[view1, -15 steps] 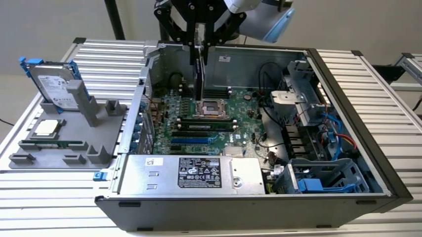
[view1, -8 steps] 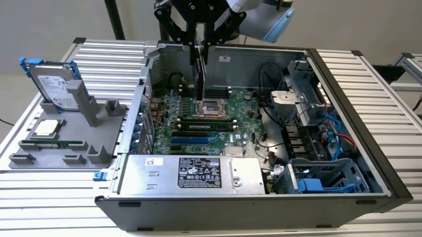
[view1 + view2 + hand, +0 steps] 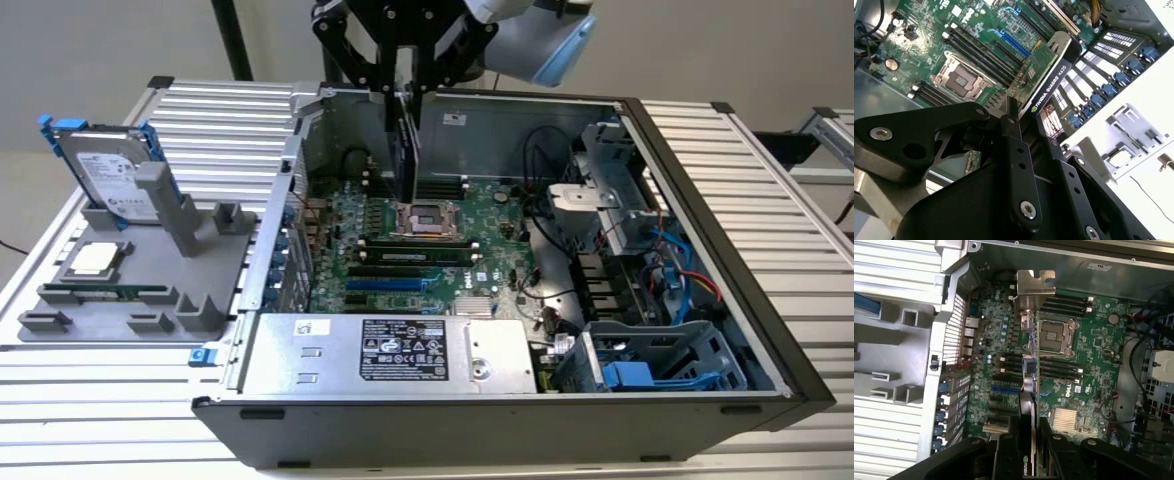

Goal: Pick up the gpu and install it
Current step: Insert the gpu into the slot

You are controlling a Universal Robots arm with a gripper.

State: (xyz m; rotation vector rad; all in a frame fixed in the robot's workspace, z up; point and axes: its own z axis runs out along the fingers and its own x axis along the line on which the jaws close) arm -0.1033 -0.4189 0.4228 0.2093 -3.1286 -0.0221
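The gpu (image 3: 406, 150) hangs on edge above the motherboard (image 3: 400, 265) inside the open computer case, close to the CPU socket (image 3: 434, 216). My gripper (image 3: 404, 95) is shut on its upper edge. In the second wrist view the gpu (image 3: 1050, 85) shows its black cooler and green board, clamped between the black fingers (image 3: 1015, 150) of the gripper (image 3: 1029, 127). In the first wrist view the gpu (image 3: 1029, 370) is seen edge-on, with its silver bracket (image 3: 1034, 290) at the far end. There the gripper (image 3: 1030, 442) grips the card from both sides. The card is clear of the slots.
The case walls (image 3: 287, 200) surround the board, with the power supply (image 3: 387, 350) along the front and a blue drive cage (image 3: 654, 365) at the exterior view's right. On the left, a grey fixture (image 3: 80, 320) holds a hard drive (image 3: 114, 170), a processor (image 3: 94, 258) and a memory stick (image 3: 107, 293).
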